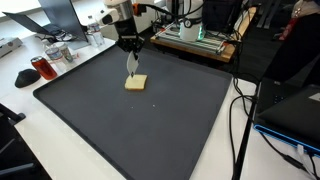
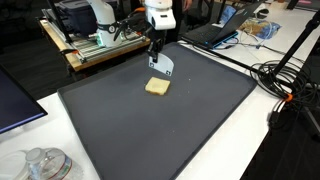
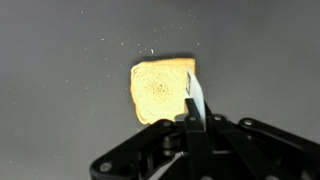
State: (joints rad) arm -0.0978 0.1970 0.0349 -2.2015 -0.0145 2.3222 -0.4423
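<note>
A yellow slice of bread (image 1: 136, 82) lies flat on the dark mat (image 1: 150, 130), and it shows in both exterior views (image 2: 157, 87). My gripper (image 1: 130, 48) (image 2: 155, 48) hangs just above it, shut on a thin pale knife (image 1: 132, 66) (image 2: 164, 67) that points down at the slice. In the wrist view the bread (image 3: 158, 90) fills the middle. The knife blade (image 3: 197, 100) sticks out from my closed fingers (image 3: 195, 125) over the slice's right edge. Whether the tip touches the bread cannot be told. Crumbs are scattered on the mat beyond the slice.
A red cup (image 1: 42, 68), a black object (image 1: 26, 77) and a glass jar (image 1: 60, 52) stand off the mat's corner. A wooden bench with equipment (image 2: 100, 42) stands behind. Cables (image 2: 285, 80) and a laptop (image 2: 225, 28) lie beside the mat; plastic bottles stand near the front.
</note>
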